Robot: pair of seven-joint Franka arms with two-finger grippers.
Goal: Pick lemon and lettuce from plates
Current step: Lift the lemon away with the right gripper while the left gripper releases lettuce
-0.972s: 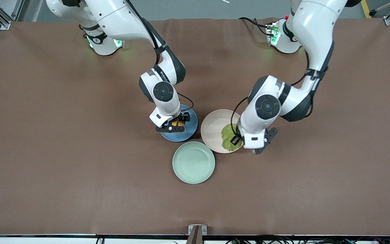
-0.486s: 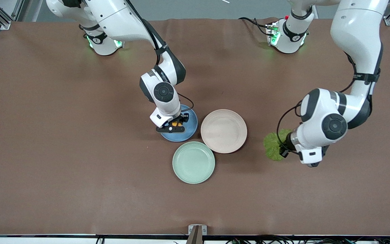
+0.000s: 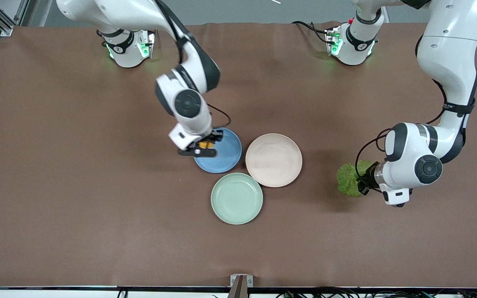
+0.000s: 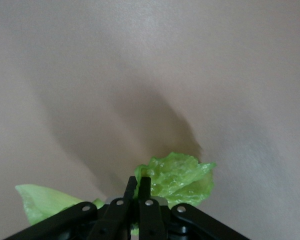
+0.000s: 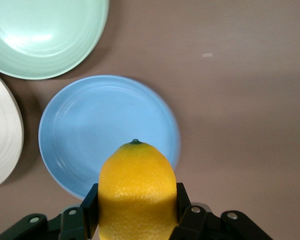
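Lemon (image 5: 136,192) between right jaws; lettuce (image 4: 177,178) pinched in left jaws.

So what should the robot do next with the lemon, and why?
Probably carry it sideways off the blue plate toward the right arm's end of the table. The right gripper is shut on the lemon, lifted above the plate's edge. The left gripper has the lettuce over bare table.

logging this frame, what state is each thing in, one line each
small oval yellow lemon: held in the air over the blue plate
flat crinkled green lettuce leaf: held over bare table
round blue plate: empty
round beige-pink plate: empty
round mint-green plate: empty
right gripper: fingers shut on lemon
left gripper: fingers shut on lettuce
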